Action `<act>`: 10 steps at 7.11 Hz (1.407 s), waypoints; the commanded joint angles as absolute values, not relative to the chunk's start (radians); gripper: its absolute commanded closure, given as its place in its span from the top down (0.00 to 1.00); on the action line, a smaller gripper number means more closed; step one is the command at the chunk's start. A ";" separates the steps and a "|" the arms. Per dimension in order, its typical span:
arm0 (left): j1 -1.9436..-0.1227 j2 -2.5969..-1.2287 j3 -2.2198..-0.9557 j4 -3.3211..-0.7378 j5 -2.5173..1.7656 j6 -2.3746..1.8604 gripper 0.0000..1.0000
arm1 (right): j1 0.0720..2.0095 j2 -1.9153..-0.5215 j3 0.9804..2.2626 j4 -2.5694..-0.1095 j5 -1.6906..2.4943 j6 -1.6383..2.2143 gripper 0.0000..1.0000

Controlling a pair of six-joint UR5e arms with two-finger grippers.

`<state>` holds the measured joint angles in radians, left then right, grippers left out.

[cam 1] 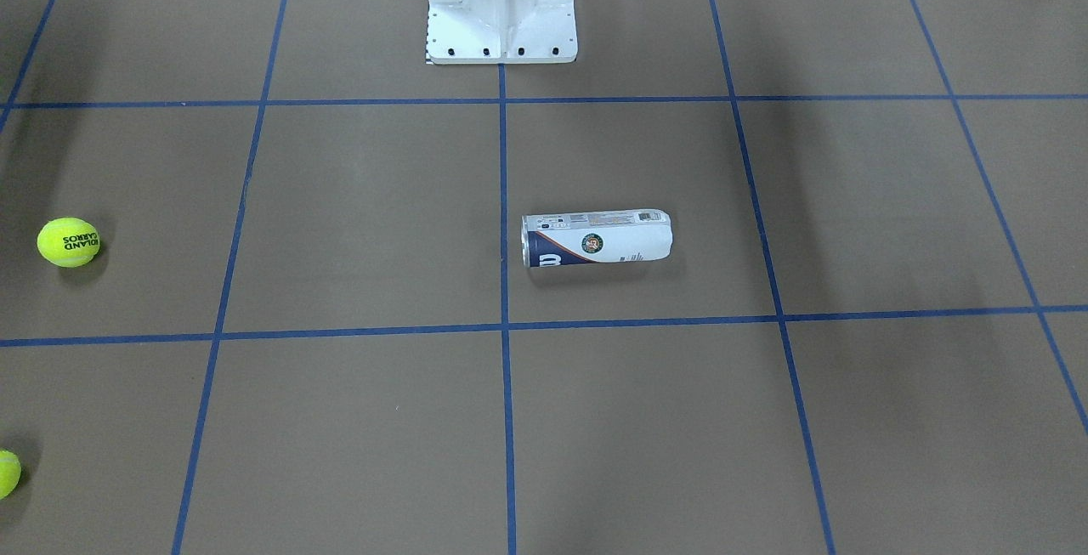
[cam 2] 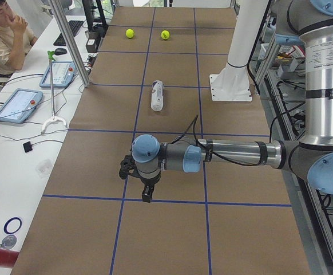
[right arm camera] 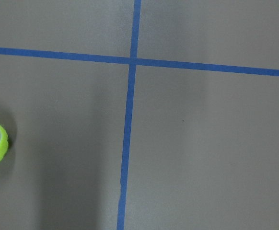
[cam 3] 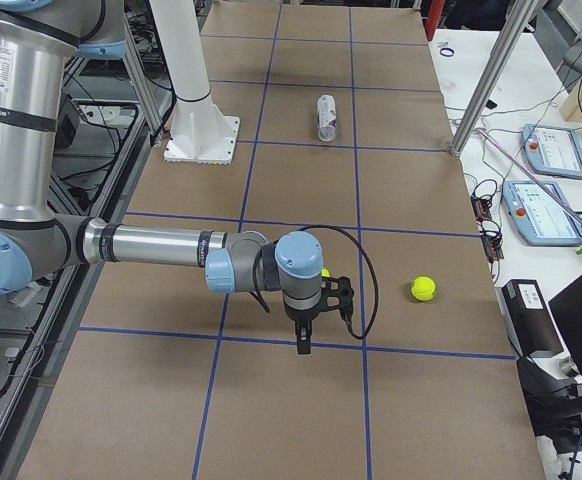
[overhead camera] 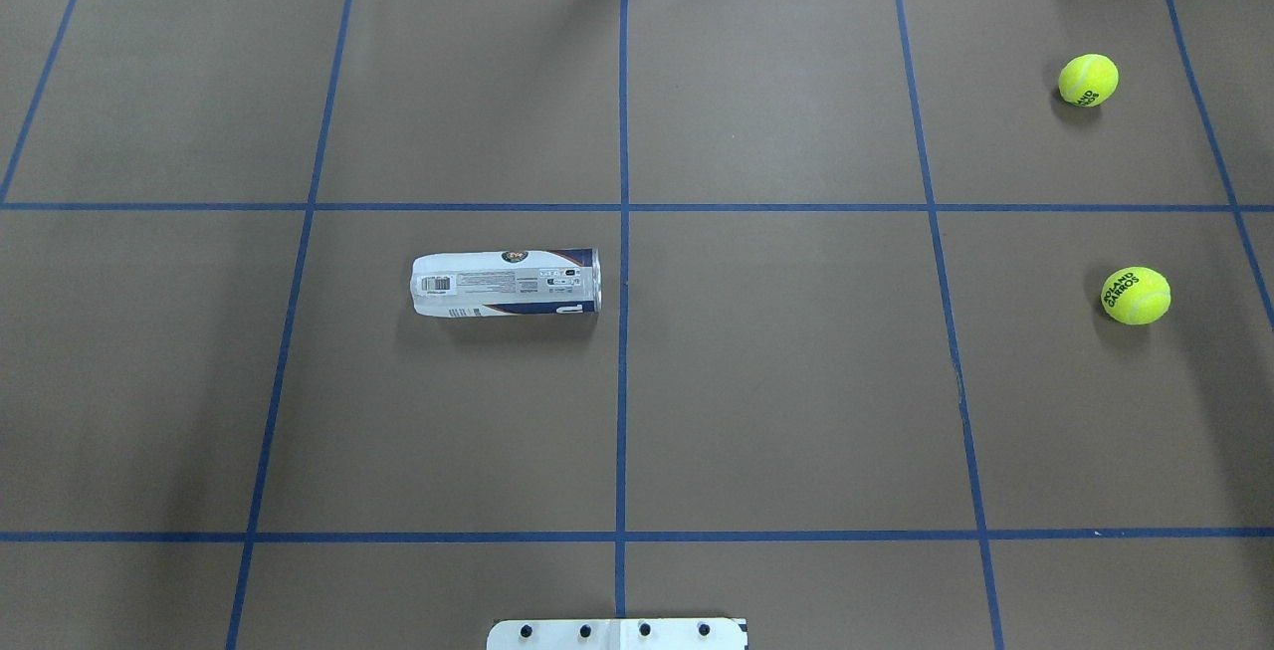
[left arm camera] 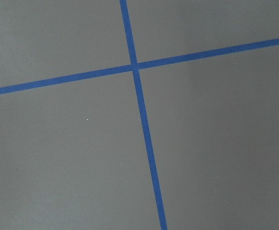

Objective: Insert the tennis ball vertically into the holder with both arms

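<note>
Overhead exterior shows you nothing is done yet. The can (overhead camera: 508, 283) lies on its side at about 9 o'clock from the middle of the table (overhead camera: 796, 381), with its silver-rimmed end pointing to 3 o'clock. The far ball (overhead camera: 1088, 80) sits at 2 o'clock and the near ball (overhead camera: 1135, 295) at 3 o'clock, both well apart from the can. You still have to stand the can up, pick a ball and drop it in. The near ball reads "ROLAND GARROS"; the can's small print is too fine to read. The left gripper (cam 2: 145, 192) and right gripper (cam 3: 304, 340) hang over the table, but you cannot tell whether they are parted or closed.

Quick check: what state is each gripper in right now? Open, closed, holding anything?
Left gripper: cannot be told, it shows only in a side view.
Right gripper: cannot be told, same reason.
</note>
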<state>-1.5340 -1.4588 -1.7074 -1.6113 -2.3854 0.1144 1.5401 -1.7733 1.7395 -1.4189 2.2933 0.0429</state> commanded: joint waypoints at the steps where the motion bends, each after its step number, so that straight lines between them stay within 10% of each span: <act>1: -1.534 -1.459 -1.710 -1.611 -2.387 0.112 1.00 | 1.540 -1.773 1.740 -1.419 2.293 0.043 0.99; 10: -1.534 -1.479 -1.710 -1.830 -2.387 0.127 1.00 | 1.540 -1.720 1.724 -1.328 2.293 0.043 0.99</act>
<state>-1.5340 -1.4678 -1.7147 -1.7676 -2.3873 0.1261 1.5401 -1.7202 1.7262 -1.3307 2.2911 0.0439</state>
